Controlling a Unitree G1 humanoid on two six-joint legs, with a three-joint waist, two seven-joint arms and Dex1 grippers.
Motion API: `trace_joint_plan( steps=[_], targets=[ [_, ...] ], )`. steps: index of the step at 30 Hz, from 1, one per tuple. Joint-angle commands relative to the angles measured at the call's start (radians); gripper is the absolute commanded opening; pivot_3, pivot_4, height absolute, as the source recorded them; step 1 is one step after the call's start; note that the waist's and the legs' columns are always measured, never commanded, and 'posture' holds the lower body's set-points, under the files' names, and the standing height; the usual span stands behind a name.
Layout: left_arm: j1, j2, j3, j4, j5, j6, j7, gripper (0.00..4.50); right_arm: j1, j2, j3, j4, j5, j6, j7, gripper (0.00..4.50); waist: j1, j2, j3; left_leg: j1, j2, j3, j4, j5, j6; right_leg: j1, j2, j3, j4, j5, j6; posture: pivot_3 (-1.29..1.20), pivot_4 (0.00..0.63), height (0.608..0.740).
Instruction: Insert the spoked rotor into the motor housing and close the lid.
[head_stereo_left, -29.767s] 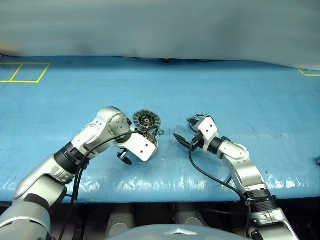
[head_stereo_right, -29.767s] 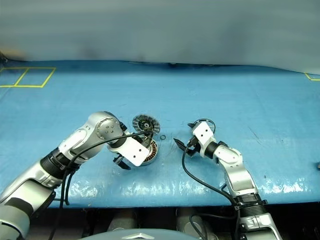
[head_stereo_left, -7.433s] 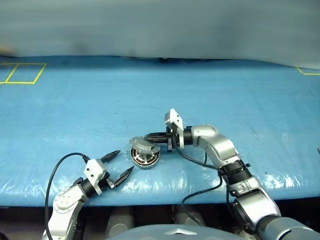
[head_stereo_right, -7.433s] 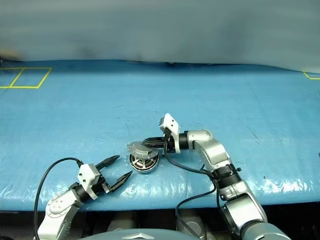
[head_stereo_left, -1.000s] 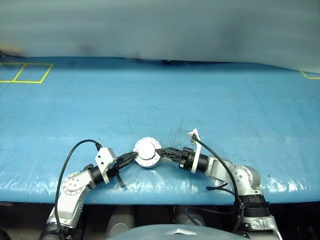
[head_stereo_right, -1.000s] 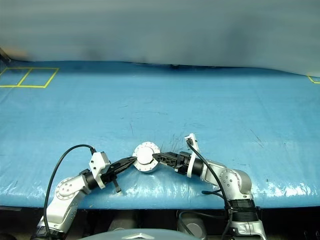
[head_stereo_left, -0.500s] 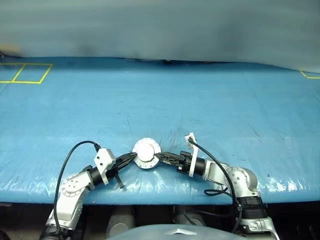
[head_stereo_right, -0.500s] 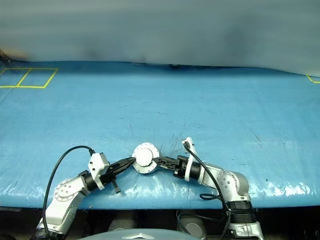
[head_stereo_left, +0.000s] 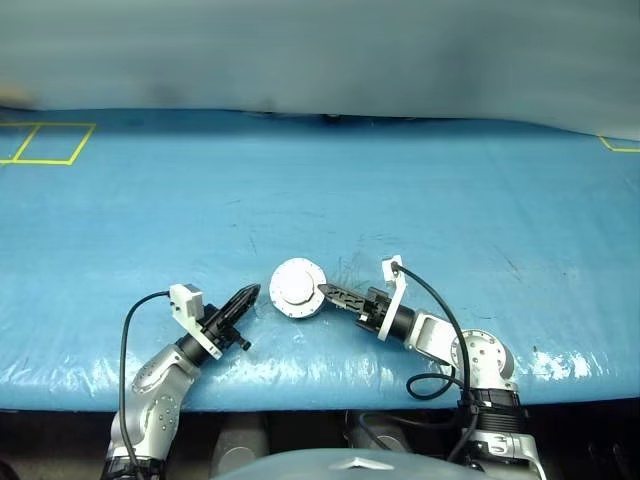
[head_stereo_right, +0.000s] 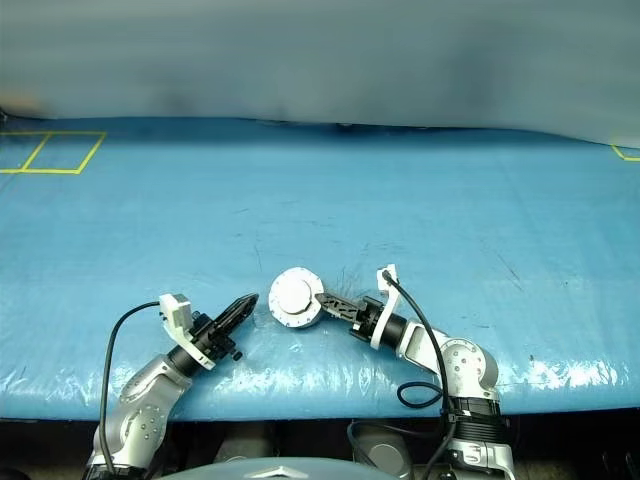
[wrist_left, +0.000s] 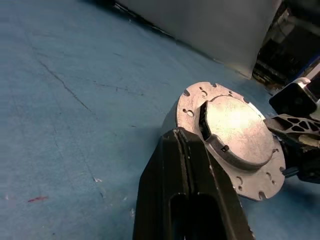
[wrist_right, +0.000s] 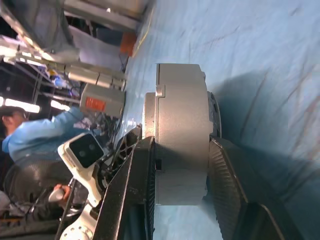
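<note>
Two tools low by table's (head_stereo_left: 560, 230) near edge, right tool (head_stereo_left: 325, 292) clamping closed motor housing (head_stereo_left: 297, 289), left tool (head_stereo_left: 248, 296) shut, empty.

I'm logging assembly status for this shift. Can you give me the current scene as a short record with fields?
surface: blue table cover
motor housing: held up off the cover, closed
lid: shut on top, plain light-grey face up
spoked rotor: hidden; cannot tell
right gripper: fingers clamped on the housing from both sides
left gripper: shut, beside the housing, apart from it
person: in blue, in the background of the right wrist view
</note>
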Motion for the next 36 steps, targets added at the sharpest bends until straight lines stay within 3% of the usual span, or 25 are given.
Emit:
trace_joint_plan(
  steps=[1,6,13,14,23,36],
  targets=[
    [0.006,-0.027,0.025,-0.053,-0.029,0.016,0.026,0.38,-0.042,0.030,-0.054,-0.036,0.093,-0.026,-0.004,1.29,-0.001,0.000,0.000,0.000,0.000,0.000,0.000,0.000,0.000,0.000,0.000,0.000,0.000,0.000,0.000,0.00,0.150,0.740],
    [-0.004,-0.107,0.064,-0.062,-0.163,0.086,0.040,1.93,-0.055,0.061,-0.095,-0.033,0.163,-0.031,-0.024,1.29,-0.002,0.000,0.000,0.000,0.000,0.000,0.000,0.000,0.000,0.000,0.000,0.000,0.000,0.000,-0.001,0.00,0.150,0.740],
    [-0.013,-0.130,0.058,-0.076,-0.324,0.268,0.014,4.30,-0.062,0.079,-0.085,-0.068,0.242,-0.013,-0.044,1.29,-0.005,0.001,0.001,0.000,0.000,0.000,0.001,0.000,0.000,0.000,0.000,0.000,0.000,0.000,-0.001,0.00,0.150,0.740],
    [-0.016,-0.122,0.053,-0.079,-0.343,0.303,0.012,4.46,-0.061,0.083,-0.077,-0.076,0.255,-0.009,-0.050,1.29,-0.006,0.001,0.001,0.000,0.000,0.000,0.001,0.000,0.000,0.000,0.000,0.000,0.000,0.000,-0.001,0.00,0.150,0.740],
    [-0.051,-0.114,0.060,-0.066,-0.354,0.373,0.001,4.46,-0.030,0.084,-0.003,-0.129,0.326,0.035,-0.070,1.29,-0.007,0.001,0.001,0.000,0.000,-0.001,0.001,0.000,0.000,0.000,0.001,0.000,0.000,-0.001,-0.001,0.00,0.150,0.740],
    [-0.084,-0.123,0.062,-0.049,-0.362,0.413,-0.067,4.46,-0.006,0.068,0.057,-0.108,0.310,0.023,-0.079,1.29,-0.006,0.001,0.001,0.000,0.000,-0.001,0.001,0.000,0.000,0.000,0.001,0.000,0.000,0.000,-0.001,0.00,0.150,0.740]
  ],
)
